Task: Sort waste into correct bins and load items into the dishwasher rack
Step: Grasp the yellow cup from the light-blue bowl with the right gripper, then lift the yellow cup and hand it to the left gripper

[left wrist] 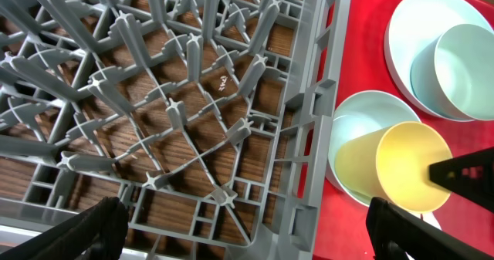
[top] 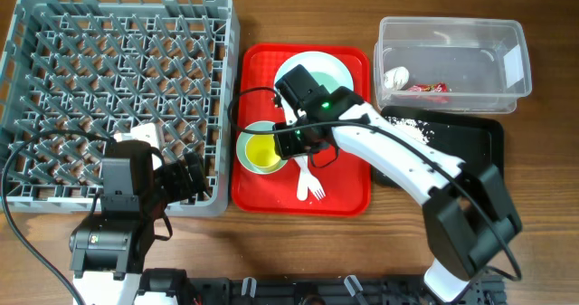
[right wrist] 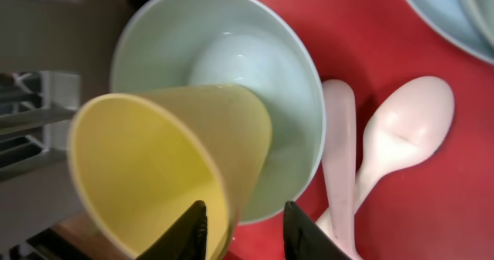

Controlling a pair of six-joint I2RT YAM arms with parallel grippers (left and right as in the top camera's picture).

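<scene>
Yellow cup tilted in teal bowl.
My right gripper straddles its rim, spread, not pinching; spoon at 3 o'clock. Left gripper spread over rack.

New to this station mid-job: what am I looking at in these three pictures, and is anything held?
Two robot arms work at a wooden table. One picture looks down from above; the other two come from wrist cameras. The left gripper hangs open and empty over the grey plastic pegged rack. Above the flat red serving tray, the right gripper has its fingers apart around the edge of the small yellow cup, which is tilted in a pale teal bowl. It isn't clamped. A white plastic spoon and fork lie nearby. The clear plastic tub holds a crumpled red wrapper; the shallow black tray holds crumbs.
</scene>
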